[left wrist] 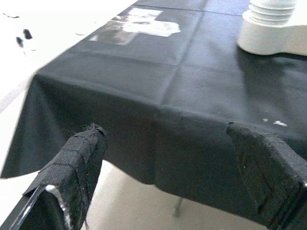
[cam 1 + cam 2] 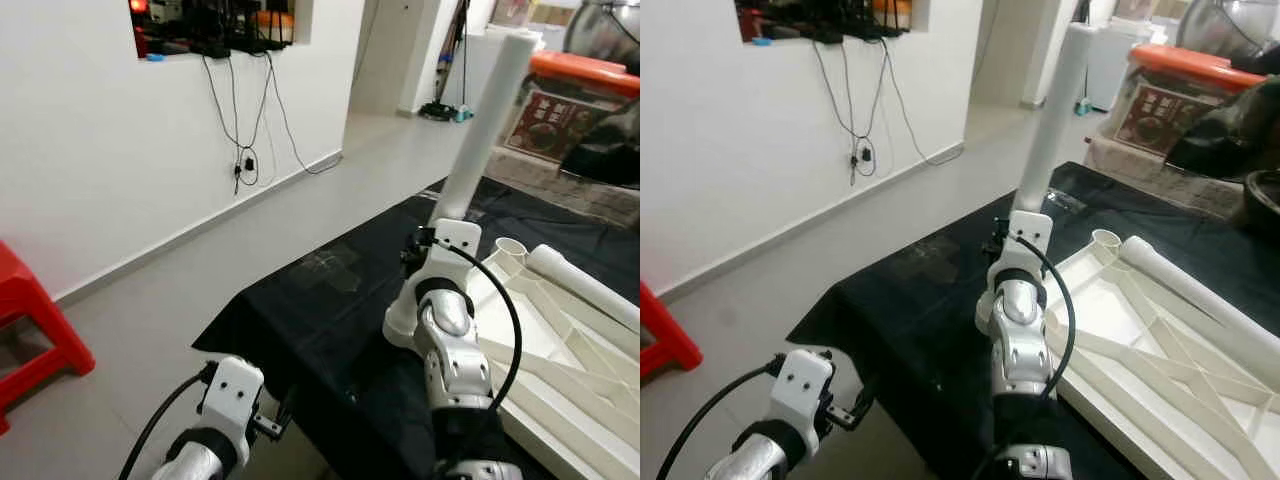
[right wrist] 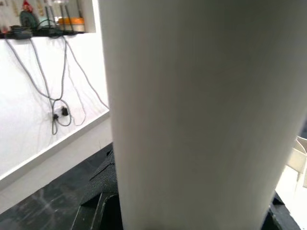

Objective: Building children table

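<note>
A white tabletop [image 2: 560, 350] lies upside down on a black cloth [image 2: 330, 310], its ribs and a round leg socket [image 2: 510, 250] facing up. One white leg [image 2: 585, 285] lies across it. My right gripper [image 2: 437, 232] is shut on a second white table leg [image 2: 490, 120], holding it upright and tilted slightly right, with its lower end in the socket at the tabletop's corner. That leg [image 3: 192, 115] stands broad and close in the right wrist view. My left gripper [image 1: 168, 177] hangs open and low beside the cloth's near-left edge, its black fingers [image 1: 76, 163] holding nothing.
A red plastic stool [image 2: 30, 330] stands on the floor at far left. Cables [image 2: 240, 130] hang down the white wall from a recessed shelf. An orange-topped box [image 2: 580, 90] and clutter sit beyond the cloth at the back right. Pale floor stretches along the wall.
</note>
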